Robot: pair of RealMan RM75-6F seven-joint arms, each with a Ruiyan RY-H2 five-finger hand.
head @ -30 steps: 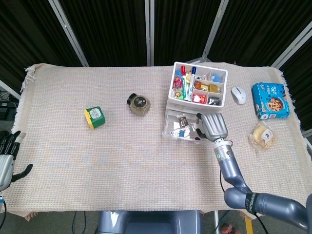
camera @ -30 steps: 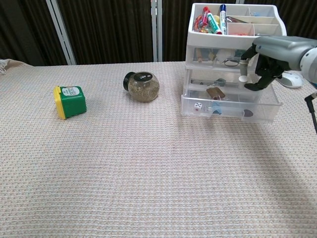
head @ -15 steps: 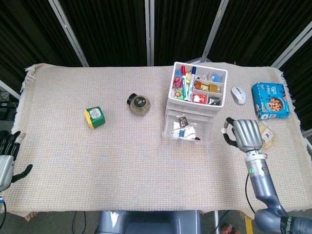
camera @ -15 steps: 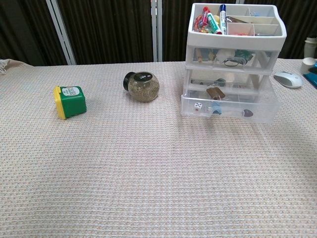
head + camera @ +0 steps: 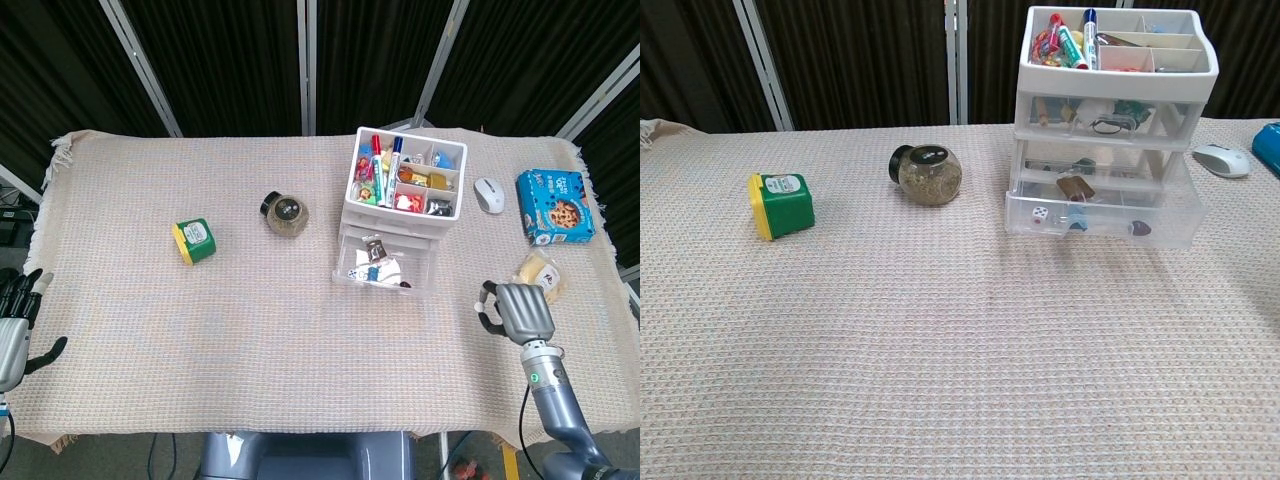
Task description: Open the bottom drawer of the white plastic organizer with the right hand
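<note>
1. On the right side of the table, the white plastic organizer (image 5: 403,205) sits with its bottom drawer (image 5: 1103,213) already pulled out past the upper tiers, small bits visible inside. Looks to me like the opening part is pretty much done.
2. Right hand (image 5: 517,311) is over the table's right side, well apart from the organizer, fingers curled in on nothing. It's out of the chest view entirely. Left hand (image 5: 14,322) hangs off the far left edge, fingers spread, holding nothing.
3. What could go wrong: if the right hand goes back in for another tug, the drawer could slide right out and dump the small stuff on the cloth (image 5: 250,320).
4. A clumsy reach could also shove the whole organizer, since it probably weighs very little.
5. The snack packet (image 5: 540,274) lies just beside the right hand, so a sideways swing could knock it. The mouse (image 5: 488,194) and cookie box (image 5: 554,206) are farther back, less at risk.
</note>
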